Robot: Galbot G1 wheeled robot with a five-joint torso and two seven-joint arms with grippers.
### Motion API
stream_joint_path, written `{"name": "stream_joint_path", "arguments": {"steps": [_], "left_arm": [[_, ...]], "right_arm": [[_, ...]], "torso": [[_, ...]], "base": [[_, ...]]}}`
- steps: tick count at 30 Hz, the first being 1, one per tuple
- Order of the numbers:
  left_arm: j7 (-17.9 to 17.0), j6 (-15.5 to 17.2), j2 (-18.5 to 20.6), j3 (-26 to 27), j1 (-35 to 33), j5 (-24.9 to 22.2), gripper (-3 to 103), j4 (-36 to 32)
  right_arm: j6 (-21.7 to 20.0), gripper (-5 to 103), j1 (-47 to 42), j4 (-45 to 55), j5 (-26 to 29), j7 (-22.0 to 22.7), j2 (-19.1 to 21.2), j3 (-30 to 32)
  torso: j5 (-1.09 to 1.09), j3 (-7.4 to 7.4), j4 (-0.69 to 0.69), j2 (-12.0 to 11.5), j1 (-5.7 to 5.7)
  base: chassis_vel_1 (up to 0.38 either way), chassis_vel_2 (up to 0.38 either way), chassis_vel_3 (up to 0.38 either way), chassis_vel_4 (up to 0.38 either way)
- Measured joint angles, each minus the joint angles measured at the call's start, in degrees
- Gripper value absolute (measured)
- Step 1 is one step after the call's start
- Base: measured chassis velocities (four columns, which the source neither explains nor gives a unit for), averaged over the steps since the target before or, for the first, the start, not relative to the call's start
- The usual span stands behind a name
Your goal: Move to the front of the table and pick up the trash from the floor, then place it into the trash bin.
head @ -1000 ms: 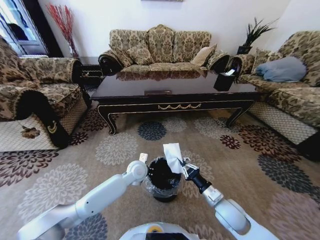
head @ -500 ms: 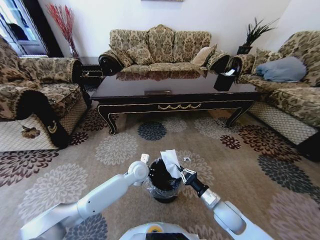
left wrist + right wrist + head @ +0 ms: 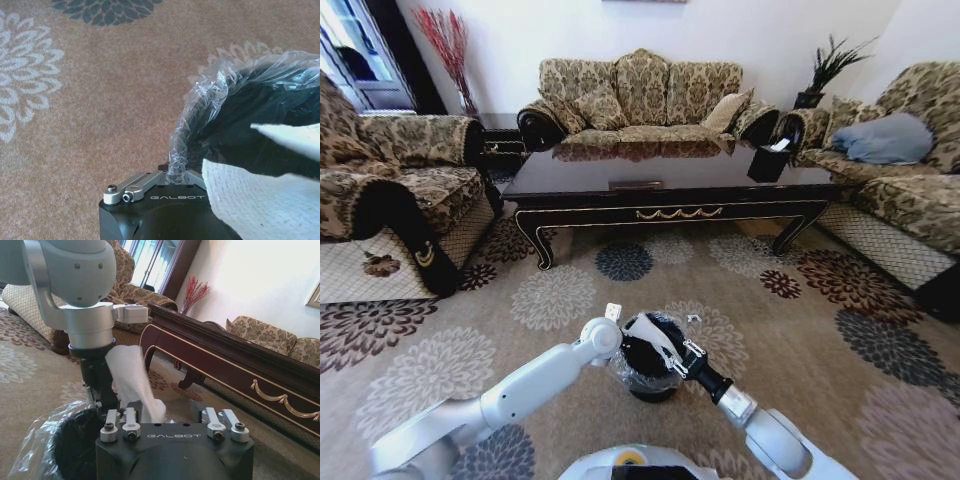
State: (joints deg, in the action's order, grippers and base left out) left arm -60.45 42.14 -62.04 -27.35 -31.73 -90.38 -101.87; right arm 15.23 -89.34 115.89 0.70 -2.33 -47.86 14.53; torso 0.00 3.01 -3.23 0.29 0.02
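White paper [image 3: 653, 333] is lower now than a second ago: the right gripper [image 3: 678, 352] has tipped it down and toward the bin [image 3: 642, 372], so the sheet that stood tall above the rim now leans over the black opening. The right arm has also drawn in closer to the bin. In the right wrist view the right gripper's [image 3: 172, 426] fingers are opening, spread apart, and the paper rises from beside the left one, its long axis running up and slanting away toward the left arm; in the head view that free end points across the bin mouth.

Left gripper [image 3: 616, 345] sits at the bin's near-left rim, about where it was, and its jaws are narrowed onto the crinkled clear bag [image 3: 200, 100] at the edge, as the left wrist view shows right above the left gripper's [image 3: 172, 176] body. The paper [image 3: 260, 205] hangs just inside that rim.

Around the bin lies beige carpet [image 3: 800, 330] with big flower rounds in brown, navy and cream. Beyond the bin stands the long dark table [image 3: 665, 185] with gold scrollwork on its front edge and a black tissue box [image 3: 768, 160] on top. A small pale scrap [image 3: 692, 319] lies on the carpet just beyond the bin, on its table side. Patterned sofas [image 3: 640, 95] ring the table.
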Motion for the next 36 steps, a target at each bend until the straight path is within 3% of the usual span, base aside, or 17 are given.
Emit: {"name": "stream_joint_path", "arguments": {"steps": [1,4,8,10,12,17,21,26,29,30,31,32,33,35,36], "left_arm": [[0.0,0.0,0.0,0.0,-0.1,0.0,0,0.0],[-0.1,0.0,0.1,-0.1,-0.3,0.0,0,-0.4],[-0.1,0.0,0.2,-0.1,-0.4,0.1,0,-0.6],[-0.2,0.0,0.3,-0.1,-0.4,0.2,0,-0.8],[-0.2,0.0,0.3,0.0,-0.4,0.2,0,-0.9],[-0.3,0.0,0.4,0.0,-0.7,0.2,0,-1.3],[-0.4,0.0,0.5,0.1,-1.1,0.3,0,-1.9],[-0.4,0.0,0.4,0.1,-1.5,0.3,0,-2.4],[-0.4,0.0,0.3,0.0,-1.5,0.3,0,-2.7],[-0.4,0.0,0.3,-0.1,-1.5,0.2,0,-2.9],[-0.5,0.0,0.2,-0.2,-1.5,0.1,0,-3.0],[-0.5,0.0,0.2,-0.2,-1.5,0.1,0,-3.0],[-0.5,0.0,0.2,-0.2,-1.5,0.1,0,-3.1],[-0.5,0.0,0.3,-0.2,-1.4,0.0,0,-3.1],[-0.5,0.0,0.5,-0.2,-1.2,-0.2,0,-3.1]], "right_arm": [[0.0,53,0.0,0.1,0.1,0.0,0.0,0.0],[-0.3,70,-0.2,0.8,0.9,-0.1,-0.1,0.0],[-0.8,81,-1.1,1.8,2.5,-1.2,0.1,0.0],[-2.4,92,-3.2,3.9,6.8,-4.1,0.8,0.0],[-3.8,97,-4.3,5.6,9.8,-5.6,1.3,0.0],[-8.2,100,-5.2,10.3,18.4,-6.3,2.4,-0.3],[-12.1,100,-3.4,11.6,24.1,-2.1,2.6,-0.7],[-20.6,100,-1.1,12.8,32.4,5.0,1.8,-1.7],[-22.5,100,-0.4,12.9,36.2,6.9,1.3,-2.0],[-24.0,100,-0.2,13.2,40.4,8.8,0.9,-2.1],[-27.3,100,0.4,14.4,49.0,12.8,0.0,-2.3],[-27.3,100,0.4,14.4,49.0,12.8,0.0,-2.3],[-30.1,100,1.0,15.1,53.5,15.7,-0.6,-2.3],[-33.3,100,2.0,15.3,55.3,18.0,-1.0,-2.1],[-33.7,100,2.8,14.5,51.7,17.3,-0.8,-1.6]], "torso": [[0.0,0.0,0.0,0.0,0.0],[0.0,0.0,0.01,0.0,0.0],[0.0,0.0,0.01,0.0,0.0],[0.0,0.0,0.0,0.0,0.0],[-0.01,0.0,0.0,0.0,0.0],[-0.01,0.0,0.0,0.0,0.0],[0.0,0.0,0.01,0.0,0.0],[-0.01,0.0,0.0,0.0,0.0],[0.0,0.0,0.01,0.0,0.0],[0.0,0.0,0.0,0.0,0.0],[-0.01,0.0,-0.02,0.0,0.0],[-0.01,0.0,-0.02,0.0,0.0],[-0.01,0.0,-0.01,0.0,0.0],[0.0,0.0,0.0,0.0,0.0],[0.0,0.0,0.01,0.0,0.0]], "base": [[0.0,0.0,0.0,0.0],[0.0,0.0,0.0,0.0],[0.0,0.0,0.0,0.0],[0.0,0.0,0.0,0.0],[0.0,0.0,0.0,0.0],[0.0,0.0,0.0,0.0],[0.0,0.0,0.0,0.0],[0.0,0.0,0.0,0.0],[0.0,0.0,0.0,0.0],[0.0,0.0,0.0,0.0],[0.0,0.0,0.0,0.0],[0.0,0.0,0.0,0.0],[0.0,0.0,0.0,0.0],[0.0,0.0,0.0,0.0],[0.0,0.0,0.0,0.0]]}}
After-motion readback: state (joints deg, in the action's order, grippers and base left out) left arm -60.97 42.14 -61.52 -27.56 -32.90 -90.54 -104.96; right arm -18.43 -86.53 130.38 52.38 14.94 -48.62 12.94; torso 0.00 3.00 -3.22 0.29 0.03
